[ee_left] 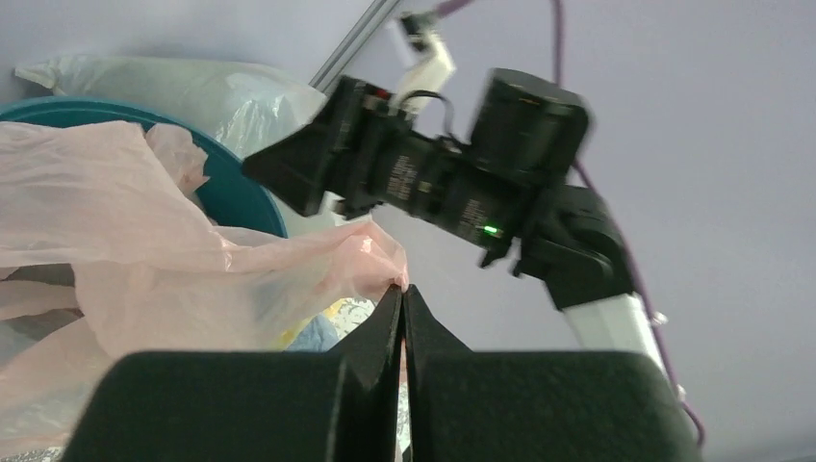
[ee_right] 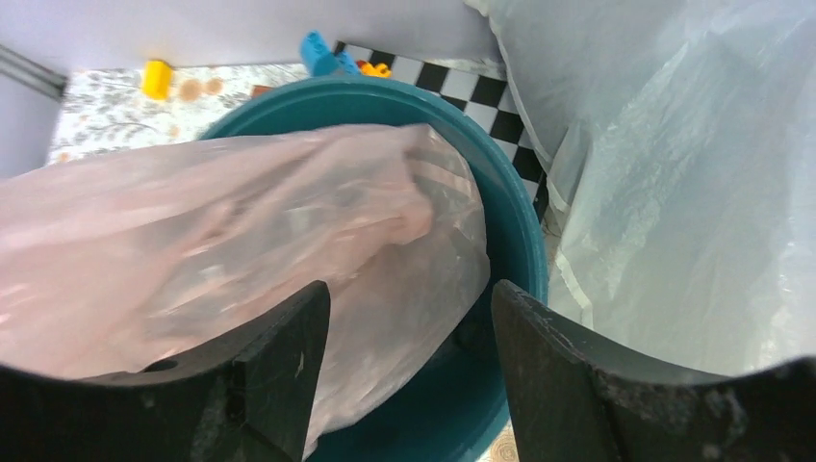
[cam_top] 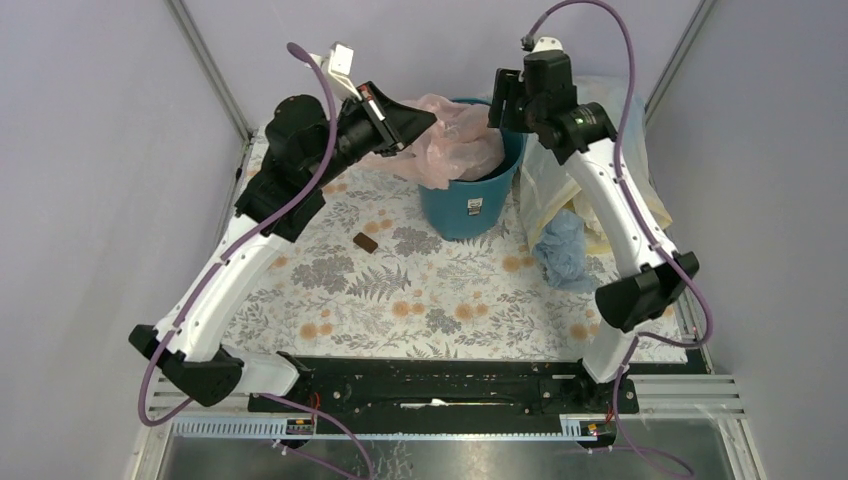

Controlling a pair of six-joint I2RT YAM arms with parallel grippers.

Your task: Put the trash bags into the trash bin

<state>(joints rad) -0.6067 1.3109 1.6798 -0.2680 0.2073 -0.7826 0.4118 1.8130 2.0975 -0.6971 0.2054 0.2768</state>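
The teal trash bin [cam_top: 468,205] stands at the back middle of the table, white sticker on its side. A pink translucent trash bag [cam_top: 455,140] lies partly inside it and bulges over the left rim. My left gripper [cam_top: 428,122] is shut on an edge of the pink bag [ee_left: 192,260], the fingertips pinching it at the top [ee_left: 403,287]. My right gripper [ee_right: 409,298] is open and empty, hovering over the bin's right rim [ee_right: 520,241], above the bag [ee_right: 221,231]. A clear whitish bag [cam_top: 560,190] lies right of the bin, with a blue bag [cam_top: 565,250] in front of it.
A small brown block [cam_top: 365,242] lies on the floral cloth left of the bin. Small yellow [ee_right: 157,79] and blue [ee_right: 318,53] toy pieces lie beyond the bin. The clear bag [ee_right: 693,173] fills the space right of the bin. Metal frame posts stand at the back corners.
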